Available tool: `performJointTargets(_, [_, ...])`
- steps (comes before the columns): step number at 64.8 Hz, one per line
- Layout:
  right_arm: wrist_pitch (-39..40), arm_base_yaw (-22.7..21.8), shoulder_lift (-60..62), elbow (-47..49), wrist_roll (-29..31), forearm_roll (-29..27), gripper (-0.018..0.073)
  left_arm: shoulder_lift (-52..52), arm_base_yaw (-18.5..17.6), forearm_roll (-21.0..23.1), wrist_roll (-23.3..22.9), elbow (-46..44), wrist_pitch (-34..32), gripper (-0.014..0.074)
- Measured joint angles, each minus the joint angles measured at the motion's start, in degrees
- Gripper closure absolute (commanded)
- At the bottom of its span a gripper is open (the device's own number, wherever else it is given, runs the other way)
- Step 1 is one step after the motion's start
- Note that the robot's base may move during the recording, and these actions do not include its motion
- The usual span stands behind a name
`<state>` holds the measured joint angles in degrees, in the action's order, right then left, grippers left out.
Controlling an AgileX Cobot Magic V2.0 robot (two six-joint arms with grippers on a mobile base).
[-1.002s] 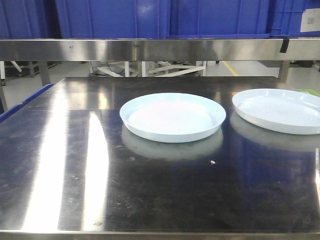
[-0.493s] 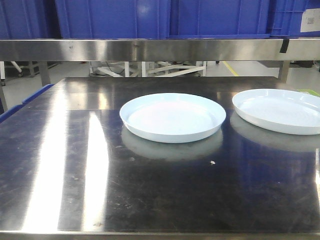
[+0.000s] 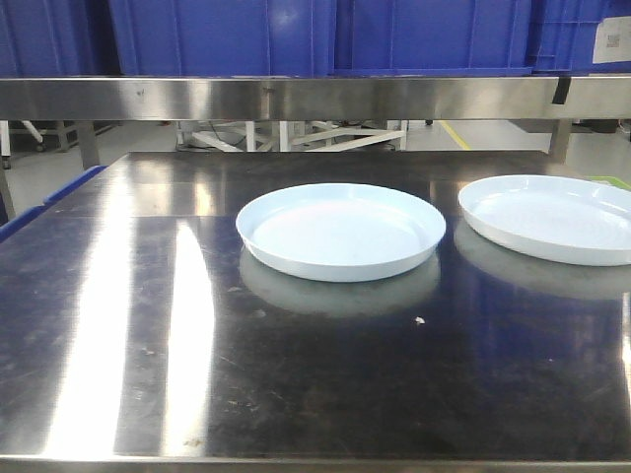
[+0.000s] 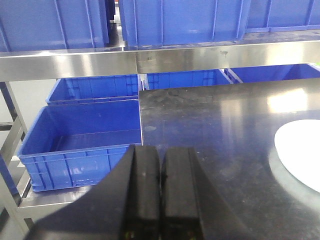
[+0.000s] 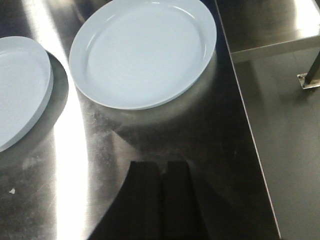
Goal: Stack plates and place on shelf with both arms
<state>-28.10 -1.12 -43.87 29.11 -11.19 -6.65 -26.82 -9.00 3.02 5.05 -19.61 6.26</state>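
The polished steel bench [image 3: 148,325] lay open across its left half and along its front edge. The round white centre plate [image 3: 340,232] and the matching right plate [image 3: 552,217] occupied the middle and right, with a narrow gap between them. A steel shelf rail [image 3: 296,97] carrying blue plastic crates [image 3: 394,34] limited headroom at the rear.

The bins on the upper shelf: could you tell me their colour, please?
The bins are plain blue; left wrist view shows best.

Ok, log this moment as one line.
not stacked; center plate and right plate apart on table; left gripper shut, empty; right gripper shut, empty
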Motion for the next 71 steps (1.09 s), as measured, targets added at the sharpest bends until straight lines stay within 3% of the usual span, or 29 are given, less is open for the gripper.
performJointTargets(10, [-4.62, 0.00, -9.93, 8.77, 0.72, 0.85, 0.0511, 0.00, 0.00, 0.00, 0.00, 0.00, 0.00, 0.0514])
performJointTargets(30, [-17.61, -2.70, -32.32, 27.81, 10.04, 2.16, 0.0504, 0.00, 0.00, 0.00, 0.00, 0.00, 0.00, 0.0514])
performJointTargets(51, [-22.69, -8.94, -49.92, 44.85, 10.54, 0.86, 0.0251, 0.00, 0.00, 0.00, 0.00, 0.00, 0.00, 0.0514])
performJointTargets(71, [-25.38, -9.03, -63.83, 58.05, 11.77, 0.61, 0.0236, 0.00, 0.00, 0.00, 0.00, 0.00, 0.00, 0.0514])
